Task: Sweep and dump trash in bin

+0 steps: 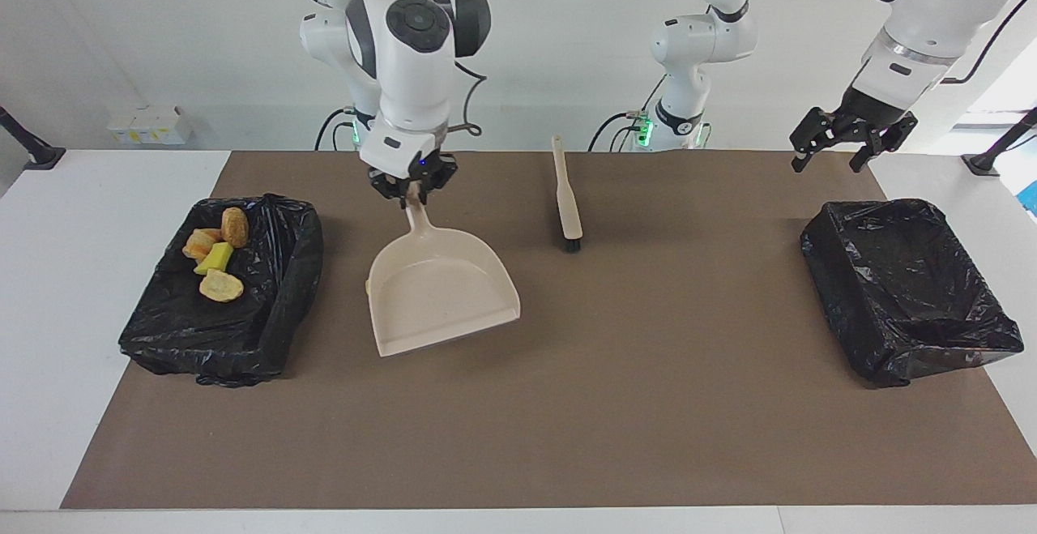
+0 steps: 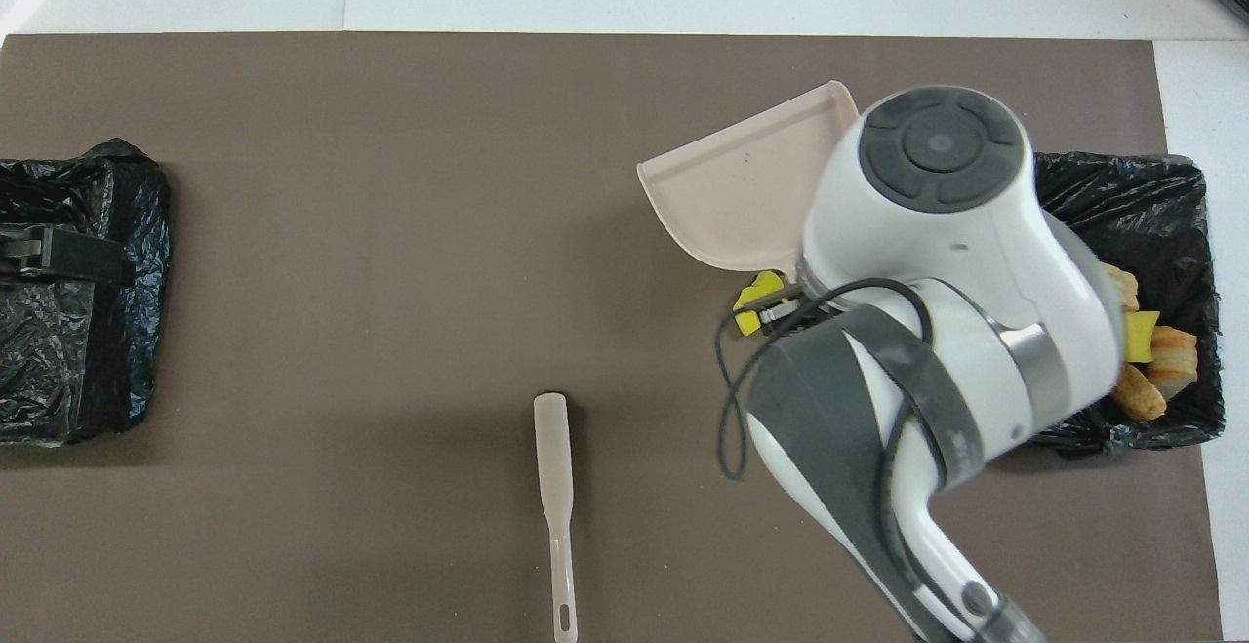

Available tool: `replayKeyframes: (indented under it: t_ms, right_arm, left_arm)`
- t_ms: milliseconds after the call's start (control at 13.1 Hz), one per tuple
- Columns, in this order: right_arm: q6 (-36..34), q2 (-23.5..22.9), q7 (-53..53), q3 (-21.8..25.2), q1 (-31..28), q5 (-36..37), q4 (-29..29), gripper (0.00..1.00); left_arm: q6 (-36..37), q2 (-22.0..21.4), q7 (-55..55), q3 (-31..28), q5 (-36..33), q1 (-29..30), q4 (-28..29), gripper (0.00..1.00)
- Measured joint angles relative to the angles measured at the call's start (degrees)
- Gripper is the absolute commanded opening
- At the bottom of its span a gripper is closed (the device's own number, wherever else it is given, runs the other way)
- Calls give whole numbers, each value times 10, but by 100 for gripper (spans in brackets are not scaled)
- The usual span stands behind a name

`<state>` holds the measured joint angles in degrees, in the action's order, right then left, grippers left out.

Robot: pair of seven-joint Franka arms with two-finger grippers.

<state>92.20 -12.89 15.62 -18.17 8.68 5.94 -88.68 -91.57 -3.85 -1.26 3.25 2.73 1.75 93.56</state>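
Two lined bins at 3 and 9 o'clock of the counter (image 1: 567,437). The bin (image 1: 219,291) at the right arm's end already holds four trash (image 1: 215,254) scraps. The right gripper (image 1: 413,185) has its fingers clamped on the dustpan (image 1: 437,291) handle, hanging it over the leftover scraps, only a yellow bit (image 2: 756,294) peeking out, probably to scoop again. The brush (image 1: 567,202) lies near 12, untouched. The left gripper (image 1: 842,141) waits over the other bin (image 1: 907,291), fingers spread.

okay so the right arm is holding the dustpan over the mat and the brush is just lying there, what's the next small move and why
Probably lower the dustpan onto the mat, mouth toward the loose scrap, of which a yellow piece peeks out beneath the arm. The right gripper is shut on the handle with the pan empty; four scraps already lie in the bin. The left gripper hangs open, free to fetch the brush.
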Motion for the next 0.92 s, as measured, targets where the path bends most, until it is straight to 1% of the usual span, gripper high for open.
replayKeyframes:
  t_ms: [76,229,382,687,917]
  right_arm:
    - [9,-42,67,0,17,-18,42,0]
    - [35,-116,144,0,52,-30,113,0]
    - [71,-165,189,0,85,-33,145,0]
    - [130,-228,241,5,157,-33,157,0]
    - [141,-242,245,7,166,-33,161,0]
  left_arm:
    - [0,0,-1,-12,0,-14,-1,100]
    - [1,0,-3,-20,0,-24,-2,100]
    - [1,-1,-4,-21,0,-26,-2,100]
    - [5,-1,-6,-23,0,-28,-2,100]
    - [7,-1,-7,-23,0,-30,-2,100]
